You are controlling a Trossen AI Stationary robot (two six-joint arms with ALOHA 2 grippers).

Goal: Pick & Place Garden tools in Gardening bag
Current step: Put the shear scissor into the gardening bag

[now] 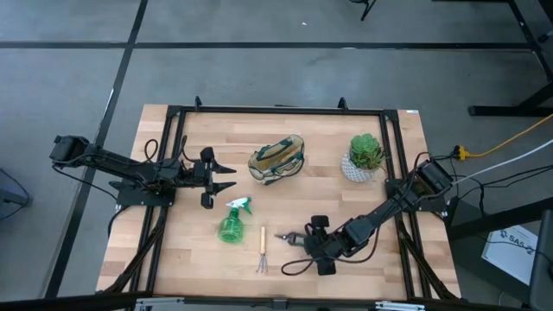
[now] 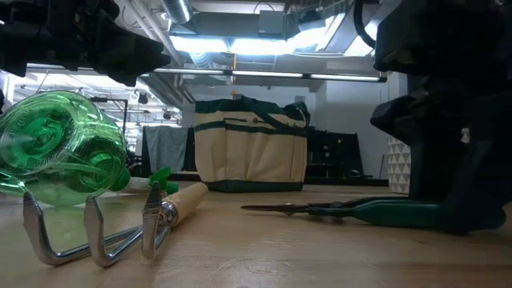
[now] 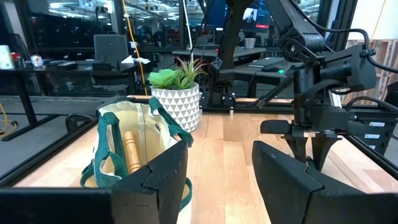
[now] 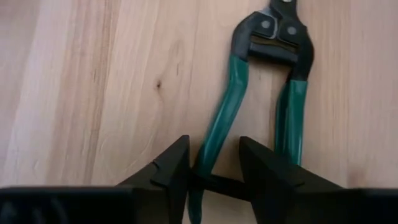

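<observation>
The pruning shears (image 4: 273, 37), black-headed with green handles, lie flat on the table near its front edge. My right gripper (image 4: 214, 146) slants down over them, open, with one green handle (image 4: 217, 124) between its fingers; the other handle runs outside one finger. The green spray bottle (image 1: 232, 225) lies on its side. The wooden-handled rake (image 1: 262, 250) lies beside it, tines toward the near edge. The beige bag (image 1: 278, 160) stands at the far middle, and a wooden handle (image 3: 130, 149) shows inside it. My left gripper (image 3: 219, 152) hovers open and level, left of the bag. My right gripper straddles one green handle of the shears (image 4: 208, 155) near its free end, slanting down from above, fingers across the handle. The handle runs close to one finger (image 4: 177, 165), with a gap to the other. I cannot tell whether either finger touches it. The shears lie on the table.
A potted plant (image 1: 365, 155) in a white patterned pot stands at the far right, just right of the bag. Bare wood lies between the bag and the tools. A black frame (image 1: 259, 111) rims the table.
</observation>
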